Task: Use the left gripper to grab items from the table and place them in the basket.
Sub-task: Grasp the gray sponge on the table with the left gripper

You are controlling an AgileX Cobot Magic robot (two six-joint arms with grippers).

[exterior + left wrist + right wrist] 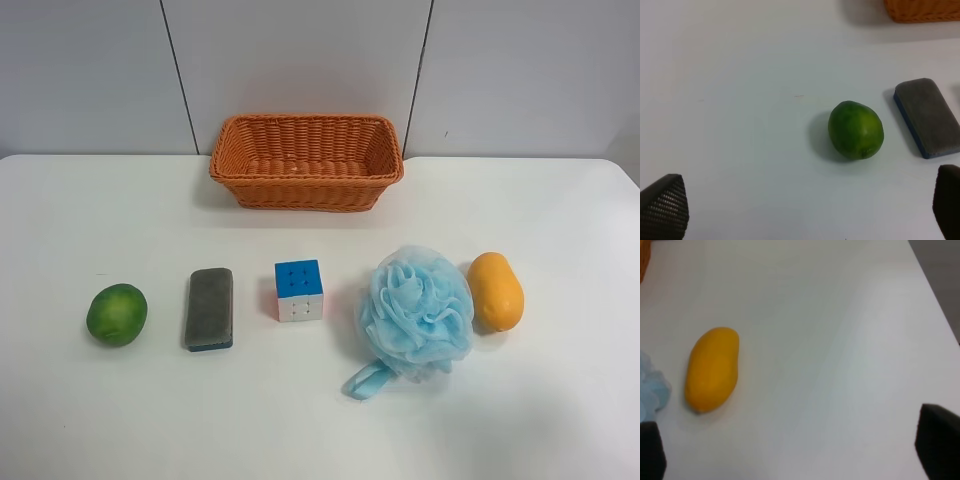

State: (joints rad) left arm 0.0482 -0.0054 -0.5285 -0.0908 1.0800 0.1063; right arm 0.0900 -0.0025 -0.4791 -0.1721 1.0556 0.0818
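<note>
Fruit [116, 314] at the high view's lower left looks firm, smooth, roll-prone; close your wide-open, empty left gripper [805, 207] across its middle.

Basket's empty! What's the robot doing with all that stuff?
Nothing has been picked up yet. The basket is empty, and the green fruit, grey block, puzzle cube, blue pouf and mango lie in a row on the table. The left gripper is open above the table near the green fruit, holding nothing.
</note>
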